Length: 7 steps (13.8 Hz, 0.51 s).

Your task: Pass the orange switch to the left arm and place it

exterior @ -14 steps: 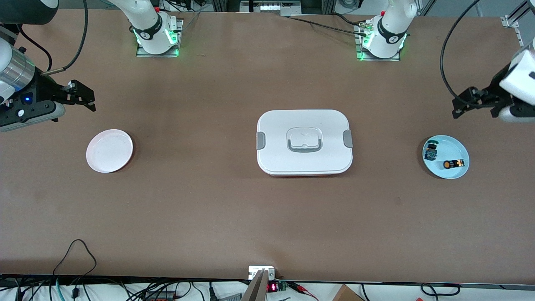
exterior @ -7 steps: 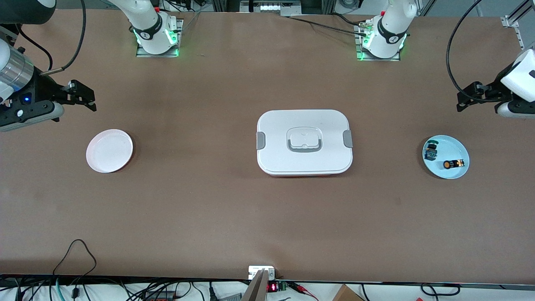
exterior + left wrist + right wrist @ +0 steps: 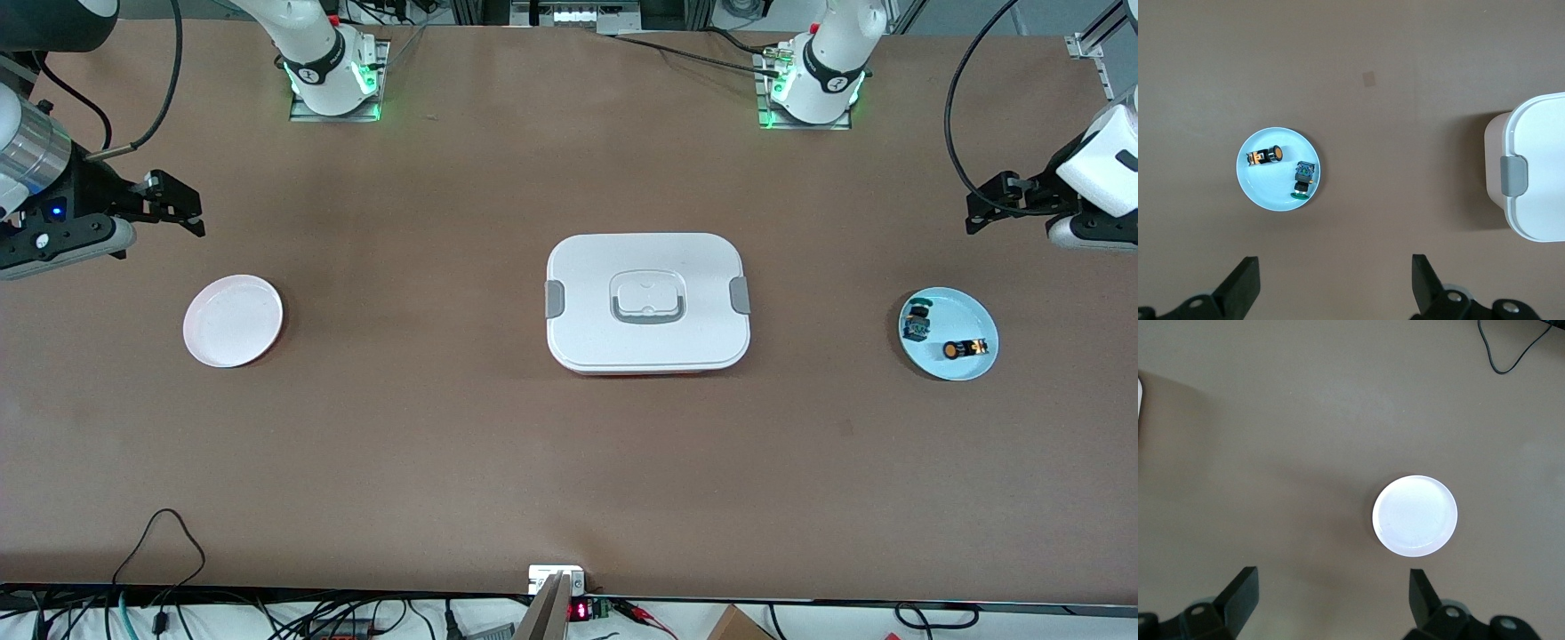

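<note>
The orange switch (image 3: 963,349) lies on a light blue plate (image 3: 973,313) at the left arm's end of the table, beside a teal-capped component (image 3: 917,324). It also shows in the left wrist view (image 3: 1267,156). The white box (image 3: 647,301) sits at the table's middle. My left gripper (image 3: 989,212) is open and empty, up in the air over bare table beside the blue plate; it shows in its wrist view (image 3: 1336,277). My right gripper (image 3: 178,207) is open and empty, over bare table beside the white plate (image 3: 233,320); it shows in its wrist view (image 3: 1333,590).
The white plate (image 3: 1415,515) at the right arm's end holds nothing. The box's edge and grey latch (image 3: 1513,176) show in the left wrist view. Cables lie along the table's near edge (image 3: 160,533).
My left gripper has moved slightly away from the front camera, off the blue plate's side, then held roughly still. The right arm has not moved.
</note>
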{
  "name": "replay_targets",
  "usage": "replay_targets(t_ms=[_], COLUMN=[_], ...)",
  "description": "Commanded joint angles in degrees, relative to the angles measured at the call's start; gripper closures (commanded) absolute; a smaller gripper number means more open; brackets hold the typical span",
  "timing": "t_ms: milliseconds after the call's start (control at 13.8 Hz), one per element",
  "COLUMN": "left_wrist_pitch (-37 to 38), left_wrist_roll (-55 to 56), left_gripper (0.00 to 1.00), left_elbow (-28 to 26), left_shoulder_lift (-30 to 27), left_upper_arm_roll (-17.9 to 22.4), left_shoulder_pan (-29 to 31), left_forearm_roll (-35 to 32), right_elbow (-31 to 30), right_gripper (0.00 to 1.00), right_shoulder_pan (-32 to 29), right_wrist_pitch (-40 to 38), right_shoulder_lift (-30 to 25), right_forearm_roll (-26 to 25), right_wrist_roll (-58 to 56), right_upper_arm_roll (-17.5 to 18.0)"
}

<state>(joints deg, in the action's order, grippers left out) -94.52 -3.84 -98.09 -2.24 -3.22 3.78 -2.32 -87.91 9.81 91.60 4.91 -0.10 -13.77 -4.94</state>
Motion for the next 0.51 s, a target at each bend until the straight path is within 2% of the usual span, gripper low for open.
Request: replay_targets(t_ms=[0,436], left_wrist_pitch=[0.66,0.74], left_wrist_roll=[-0.56,-1.17], left_gripper=[0.00,0.00], left_elbow=[1.66,1.76], left_shoulder_lift=[0.83,1.10], left_upper_arm_roll=[0.05,0.05], left_shoulder_pan=[-0.61,-0.53], left_forearm_roll=[0.65,0.65], right_elbow=[-0.78,-0.78], right_gripper=[0.00,0.00], right_shoulder_pan=[-0.49,-0.58], right_wrist_pitch=[-0.01,-0.01], right_shoulder_lift=[-0.69,-0.69], right_forearm_roll=[1.06,1.06], right_wrist_roll=[-0.03,-0.03], right_upper_arm_roll=[-0.07,-0.07])
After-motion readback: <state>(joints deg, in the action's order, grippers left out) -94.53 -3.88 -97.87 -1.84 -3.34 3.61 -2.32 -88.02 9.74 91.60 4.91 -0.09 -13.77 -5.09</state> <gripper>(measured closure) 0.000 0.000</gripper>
